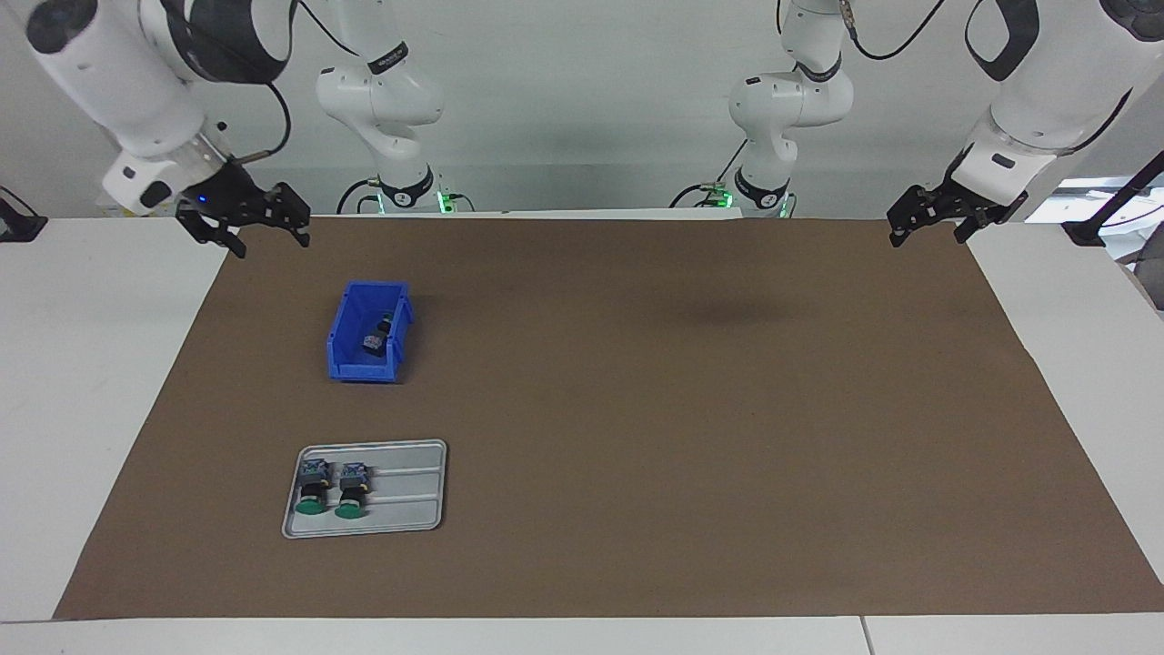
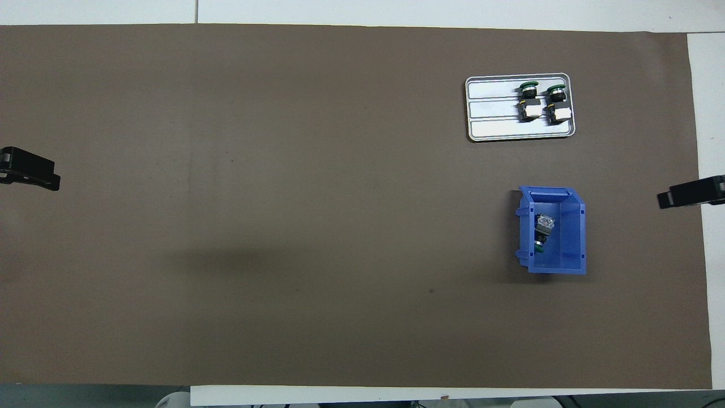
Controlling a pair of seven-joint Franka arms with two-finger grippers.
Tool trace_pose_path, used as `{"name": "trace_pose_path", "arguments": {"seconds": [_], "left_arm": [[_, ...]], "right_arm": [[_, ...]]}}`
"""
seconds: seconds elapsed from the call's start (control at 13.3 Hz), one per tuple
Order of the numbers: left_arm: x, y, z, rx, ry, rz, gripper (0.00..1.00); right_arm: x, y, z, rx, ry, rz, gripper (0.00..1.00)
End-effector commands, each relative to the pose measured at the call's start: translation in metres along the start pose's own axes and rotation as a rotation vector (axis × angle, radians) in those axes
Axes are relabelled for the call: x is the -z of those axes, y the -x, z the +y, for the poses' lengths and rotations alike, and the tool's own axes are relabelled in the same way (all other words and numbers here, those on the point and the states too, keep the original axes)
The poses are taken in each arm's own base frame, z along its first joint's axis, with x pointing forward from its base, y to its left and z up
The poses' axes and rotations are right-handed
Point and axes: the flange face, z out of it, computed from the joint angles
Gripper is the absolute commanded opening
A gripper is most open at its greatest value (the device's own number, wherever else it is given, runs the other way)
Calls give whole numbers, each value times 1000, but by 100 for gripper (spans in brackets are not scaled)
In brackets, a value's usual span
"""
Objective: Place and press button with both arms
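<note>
One green-capped button (image 1: 376, 338) (image 2: 542, 229) lies on its side inside a blue bin (image 1: 350, 368) (image 2: 572, 238). Two look-alike buttons (image 1: 312, 491) (image 1: 351, 491) lie side by side on a grey tray (image 1: 409, 500) (image 2: 493, 119), green caps pointing away from the robots. My right gripper (image 1: 268, 241) (image 2: 688, 195) hangs open and empty over the mat's edge at the right arm's end, beside the bin and well above it. My left gripper (image 1: 928, 235) (image 2: 31, 170) hangs open and empty over the mat's edge at the left arm's end. Neither gripper touches anything.
A brown mat (image 1: 637, 409) covers most of the white table. The tray lies farther from the robots than the bin, both toward the right arm's end. Black mounts stand at the table's corners by the robots.
</note>
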Motion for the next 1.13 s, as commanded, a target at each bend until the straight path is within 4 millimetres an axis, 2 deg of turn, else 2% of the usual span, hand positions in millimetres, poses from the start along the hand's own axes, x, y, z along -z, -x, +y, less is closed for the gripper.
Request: {"name": "trace_pose_path", "arguments": {"seconds": [0.0,0.08,0.15,0.3,0.53,0.75,0.83,1.05], "left_arm": [[0,2,0,-6,6,0,100],[0,2,0,-6,6,0,100],[0,2,-2,-3,6,3,100],[0,2,-5,3,7,1,100],[0,2,-6,4,8,1,100],[0,2,-6,4,8,1,100],[0,2,-6,4,8,1,100],[0,2,-7,6,8,1,100]], "right_arm": [[57,-24,6,-55,88,7,99],[66,-26,5,-60,96,-11,99],[66,-26,1,-66,101,-32,99],[38,-30,-4,-161,114,-52,99],[31,-25,-7,-165,113,-56,99],[30,-28,-9,-160,109,-56,99],[31,-31,-15,-147,111,-49,99],[32,-31,-11,-155,106,-44,99]]}}
